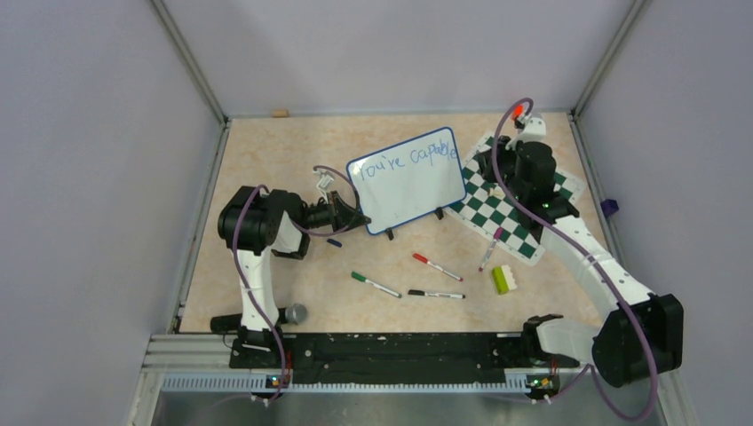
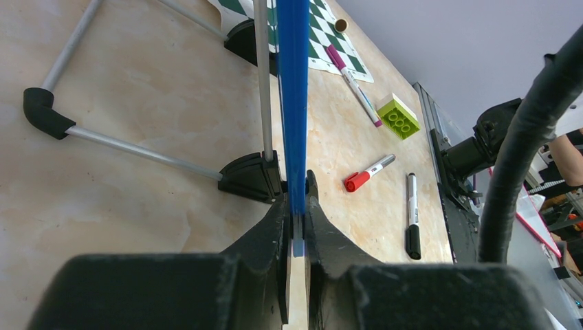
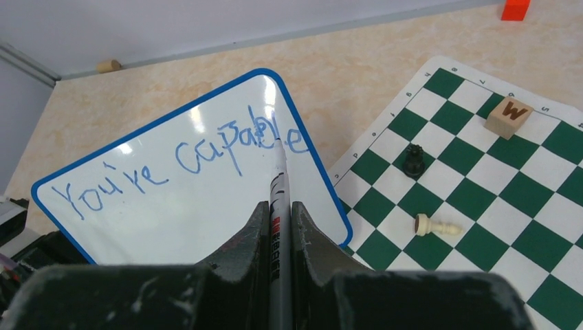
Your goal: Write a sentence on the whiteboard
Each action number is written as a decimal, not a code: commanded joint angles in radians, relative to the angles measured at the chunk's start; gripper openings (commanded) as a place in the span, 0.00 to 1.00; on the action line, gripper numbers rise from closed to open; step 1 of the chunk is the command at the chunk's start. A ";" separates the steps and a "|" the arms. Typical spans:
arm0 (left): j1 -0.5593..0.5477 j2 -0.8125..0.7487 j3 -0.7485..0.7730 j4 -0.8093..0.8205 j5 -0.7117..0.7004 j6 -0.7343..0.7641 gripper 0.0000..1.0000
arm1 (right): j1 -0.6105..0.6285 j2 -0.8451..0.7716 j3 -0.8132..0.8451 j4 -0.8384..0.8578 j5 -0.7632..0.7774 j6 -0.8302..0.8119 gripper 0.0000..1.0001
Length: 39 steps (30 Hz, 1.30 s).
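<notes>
Right gripper [image 3: 278,210] fills the bottom of its wrist view: fingers closed fully onto a marker [image 3: 278,172], barrel clamped between them, no gap visible. The marker's long axis runs straight out from the fingers, tip pointing away and up the face of the whiteboard [image 3: 172,213]. Tip only lines up in this view with the end of the sentence [image 3: 172,161], at the "l" of "capable"; the gripper is off the board, past the whiteboard's right-hand blue frame. It is held away from the surface, not touching it. Whiteboard stands propped on its feet, tilted back, with the chess mat [image 3: 474,155] just to its right. Left gripper [image 2: 295,199] is at the whiteboard's opposite, left edge: fingers nearly shut, pinching the thin blue frame edge-on, so the whiteboard is steadied from that side. The written row "You're capable" reaches the right frame, so there is no room left on that row. Blank white remains below the words, i.e. back down the marker's axis from the tip and toward the whiteboard's left. Judgement: any further word calls for moving the tip back along that axis and across to the left, under "You're", then working rightward. Right arm alone carries the marker and is nearer the writing; left arm should hold the frame. Risk: pressure on the tilted whiteboard could tip it back if the left pinch slips.
</notes>
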<state>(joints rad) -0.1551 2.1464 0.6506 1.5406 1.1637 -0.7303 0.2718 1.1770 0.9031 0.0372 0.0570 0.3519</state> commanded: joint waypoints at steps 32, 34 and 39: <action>0.002 -0.030 0.003 0.079 0.046 0.015 0.07 | 0.411 0.255 0.206 -0.144 0.075 -0.130 0.00; 0.002 -0.029 0.002 0.079 0.045 0.015 0.07 | 0.441 0.265 0.192 -0.119 0.081 -0.111 0.00; 0.002 -0.027 0.005 0.079 0.046 0.014 0.07 | 0.565 0.308 0.183 -0.064 0.196 -0.105 0.00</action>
<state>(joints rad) -0.1551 2.1464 0.6506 1.5406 1.1637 -0.7303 0.7609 1.4582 1.0809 -0.1097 0.1532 0.2379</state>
